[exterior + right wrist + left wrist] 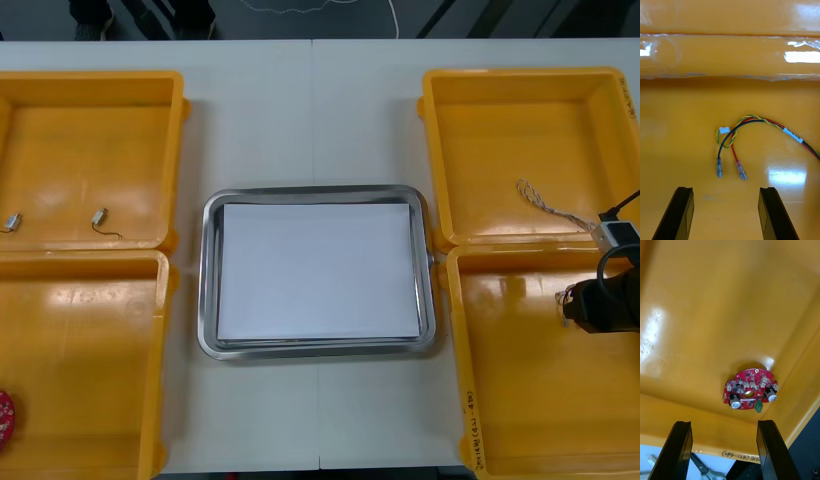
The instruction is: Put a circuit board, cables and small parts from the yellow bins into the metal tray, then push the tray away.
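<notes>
Right tool (725, 189) over twisted red-yellow-black cable (763, 120); left tool (724, 423) over red board (749, 389).

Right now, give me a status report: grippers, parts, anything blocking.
Left gripper open, facing circuit board in near left bin. Right gripper open, facing red and yellow cable in near right bin. Metal tray holds no parts yet. Nothing blocking.

Light counter (312, 110), seam running down its middle. Directly on it: metal tray (205, 290) at centre, white inside; far-left yellow bin (80, 150) and near-left yellow bin (90, 370) butted together; far-right yellow bin (510, 130) and near-right yellow bin (520, 400) likewise, just beside the tray.
</notes>
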`<state>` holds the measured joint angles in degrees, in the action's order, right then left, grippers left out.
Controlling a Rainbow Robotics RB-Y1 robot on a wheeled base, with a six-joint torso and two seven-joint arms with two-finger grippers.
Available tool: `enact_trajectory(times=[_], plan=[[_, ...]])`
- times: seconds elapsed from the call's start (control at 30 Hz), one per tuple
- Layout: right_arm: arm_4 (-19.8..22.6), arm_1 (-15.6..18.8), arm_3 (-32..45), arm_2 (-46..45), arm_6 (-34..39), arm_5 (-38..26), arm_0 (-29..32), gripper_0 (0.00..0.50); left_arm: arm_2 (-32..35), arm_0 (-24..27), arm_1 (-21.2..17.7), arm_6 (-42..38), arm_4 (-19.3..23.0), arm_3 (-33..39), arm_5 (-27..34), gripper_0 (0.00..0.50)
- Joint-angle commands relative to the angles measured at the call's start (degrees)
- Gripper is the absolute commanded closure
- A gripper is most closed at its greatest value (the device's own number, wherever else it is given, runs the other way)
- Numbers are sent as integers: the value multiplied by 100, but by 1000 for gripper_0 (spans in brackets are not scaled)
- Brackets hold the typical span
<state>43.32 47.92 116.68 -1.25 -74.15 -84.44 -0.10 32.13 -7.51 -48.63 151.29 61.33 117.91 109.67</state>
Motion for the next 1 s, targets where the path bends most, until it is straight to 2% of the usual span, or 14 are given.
enact_trajectory(times=[0.03,0.17,0.53,0.67,0.8,1.0], plan=[[-96,244,-137,98,-302,208,72,0,171,-356,-200,371,-235,13,33,0],[-113,235,-357,160,-425,507,72,0,135,-549,-200,371,-297,22,-130,0],[-184,235,-559,335,-522,789,72,0,-172,-910,-129,371,-578,22,-921,0],[-166,235,-647,406,-522,929,72,0,-251,-954,143,371,-929,22,-1282,0],[-148,235,-647,485,-522,938,72,0,-242,-954,460,371,-1193,22,-1378,0],[-104,235,-647,573,-522,929,81,0,-366,-989,565,371,-1351,-4,-1493,0]])
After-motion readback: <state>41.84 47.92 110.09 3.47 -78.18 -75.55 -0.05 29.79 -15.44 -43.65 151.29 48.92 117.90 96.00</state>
